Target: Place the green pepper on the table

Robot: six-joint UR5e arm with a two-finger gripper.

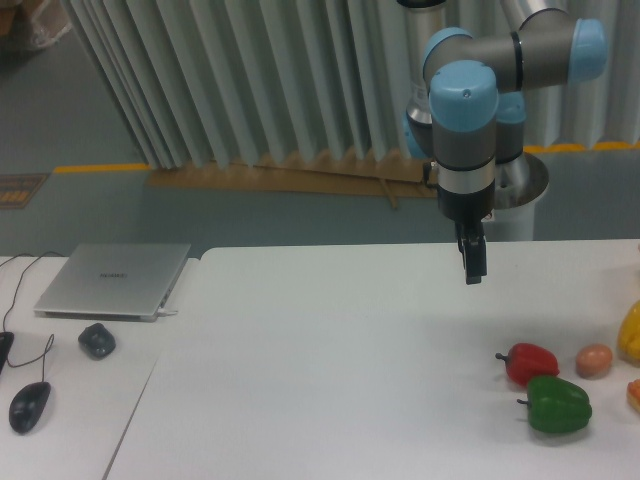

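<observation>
The green pepper lies on the white table near the front right, its short stem pointing left. It touches or nearly touches the red pepper just behind it. My gripper hangs above the table, well up and to the left of both peppers, pointing down. Its dark fingers appear edge-on as one narrow shape, so I cannot tell whether they are apart. Nothing is visible between them.
An orange egg-shaped object sits right of the red pepper. A yellow pepper and an orange item are cut off at the right edge. The smaller desk at left holds a laptop, two mice and cables.
</observation>
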